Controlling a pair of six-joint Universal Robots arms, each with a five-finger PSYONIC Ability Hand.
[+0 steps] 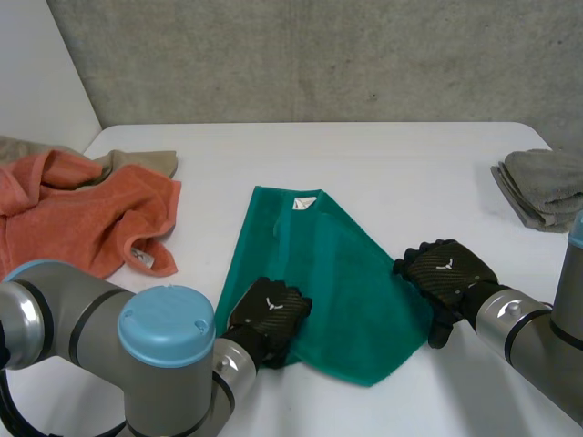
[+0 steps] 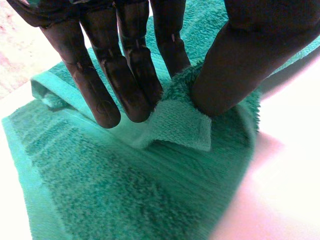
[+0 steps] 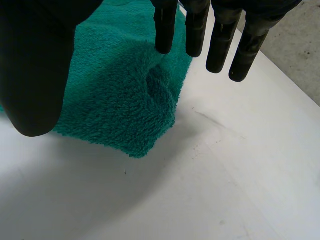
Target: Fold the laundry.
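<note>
The green towel [image 1: 337, 273] lies flat on the white desk [image 1: 410, 155], in the lower middle of the frame in the head view. It sits a bit slanted. A small white tag [image 1: 304, 202] is at its top edge.

The left hand [image 1: 269, 311] is at the towel's lower left corner. In the left wrist view its fingers [image 2: 125, 75] and thumb [image 2: 235, 65] are pinching a little bump of the green cloth between them. Only a small bit of cloth is in the pinch.

The right hand [image 1: 446, 271] is at the right edge of the towel. In the right wrist view its fingers [image 3: 220, 40] are straight and spread out, over the towel's corner and the bare desk beside it. It holds nothing.

An orange towel [image 1: 82, 214] lies in a heap at the left of the frame. A folded grey towel [image 1: 547, 182] sits at the far right. Both are apart from the green one.

What could go wrong? The left pinch is small, so I think the cloth could slip out when the hand lifts. Then the corner would flop down. Also, the right hand has no hold yet. If only the left side goes up, the towel could drag and bunch, and the fold would come out crooked. The right hand could also push its corner into a wrinkle if it presses down before it grabs.
</note>
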